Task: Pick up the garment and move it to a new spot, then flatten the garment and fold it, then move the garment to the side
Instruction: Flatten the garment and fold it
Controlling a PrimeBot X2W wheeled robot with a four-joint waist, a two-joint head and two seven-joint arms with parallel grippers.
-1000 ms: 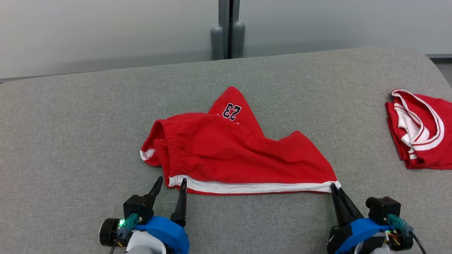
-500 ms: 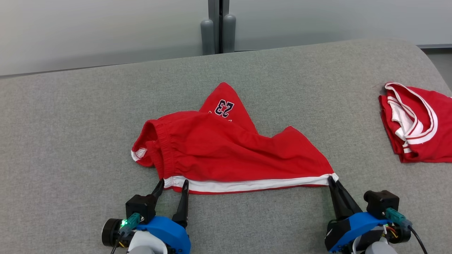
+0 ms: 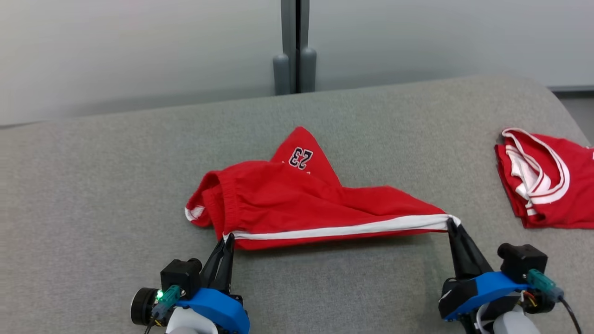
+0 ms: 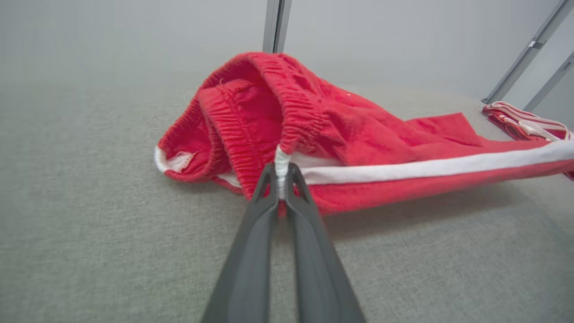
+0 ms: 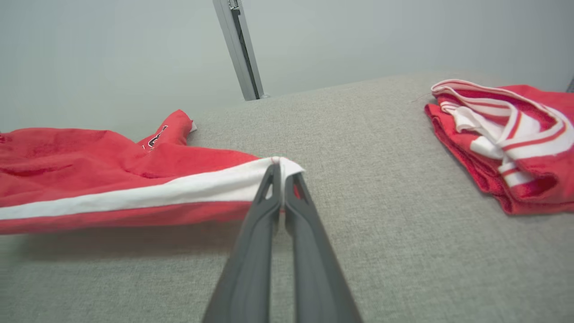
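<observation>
Grey fabric desk [image 3: 93,185], pale wall behind. Change: a second ago my left end effector [image 3: 226,239] was spread just short of the shorts [image 3: 287,199]. Now it's pressed shut, pinching the waistband end of the white stripe [image 3: 343,228]. Right end effector [image 3: 449,222] is pinching the other end of that stripe, same as before. The stripe edge is now taut between the two and off the desk, with a shadow under it. The rest of the shorts lies bunched mid-desk, the "23" leg poking out at the back. My read: two-point grip done, ready to lift and move. Flatten and fold not started. Second red garment [image 3: 543,185] sits far right, well apart; keep clear.
</observation>
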